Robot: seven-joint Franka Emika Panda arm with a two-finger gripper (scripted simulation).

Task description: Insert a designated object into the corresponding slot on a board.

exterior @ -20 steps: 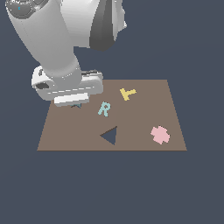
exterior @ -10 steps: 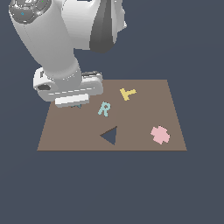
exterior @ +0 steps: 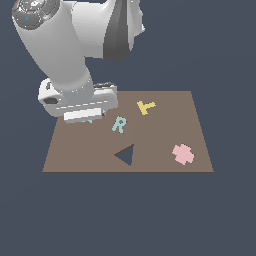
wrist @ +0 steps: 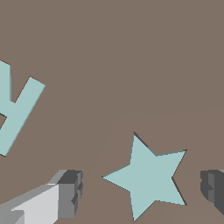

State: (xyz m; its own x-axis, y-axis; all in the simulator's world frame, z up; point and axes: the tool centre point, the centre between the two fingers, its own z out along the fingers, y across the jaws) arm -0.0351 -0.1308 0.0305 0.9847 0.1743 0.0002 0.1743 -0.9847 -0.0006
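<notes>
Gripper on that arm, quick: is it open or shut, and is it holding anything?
Gripper: open, holding nothing; its fingers stand apart on either side of the teal star, not touching it.

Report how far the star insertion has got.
Done, by the look of it: in the wrist view the star lies flat in the slot, with only thin dark slivers of cutout at its edges, flush with the board. In hand: nothing; the gripper is open, fingers apart on either side of the star. Left: probably only lifting the arm away.
</notes>
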